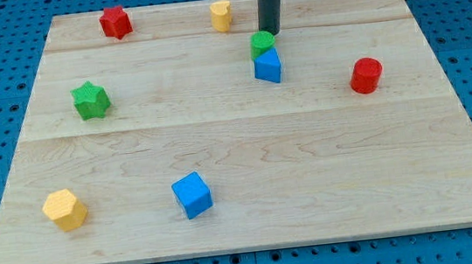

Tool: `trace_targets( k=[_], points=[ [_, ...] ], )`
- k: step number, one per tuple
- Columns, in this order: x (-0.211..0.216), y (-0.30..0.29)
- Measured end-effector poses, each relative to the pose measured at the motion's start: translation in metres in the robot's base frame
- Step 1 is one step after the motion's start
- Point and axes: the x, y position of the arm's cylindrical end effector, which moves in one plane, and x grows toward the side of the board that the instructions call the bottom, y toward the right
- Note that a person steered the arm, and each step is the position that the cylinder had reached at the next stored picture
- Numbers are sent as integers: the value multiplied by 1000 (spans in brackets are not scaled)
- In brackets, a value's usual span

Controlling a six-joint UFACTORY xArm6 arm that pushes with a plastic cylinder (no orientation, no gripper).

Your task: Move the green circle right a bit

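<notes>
The green circle (262, 42) sits near the top middle of the wooden board (238, 149), touching the blue triangular block (269, 65) just below it. My tip (270, 32) is at the green circle's upper right edge, touching or almost touching it. The dark rod rises straight up out of the view's top.
A red star (115, 22) and a yellow block (221, 16) lie near the top edge. A green star (90, 100) is at the left, a red cylinder (366, 75) at the right. A yellow hexagon (64, 210) and a blue cube (192, 194) lie near the bottom.
</notes>
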Motion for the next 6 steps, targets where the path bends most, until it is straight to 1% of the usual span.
trace_targets(
  k=[2, 3, 4, 5, 6],
  points=[
    [3, -77],
    [30, -49],
    [29, 28],
    [25, 39],
    [31, 42]
  ],
)
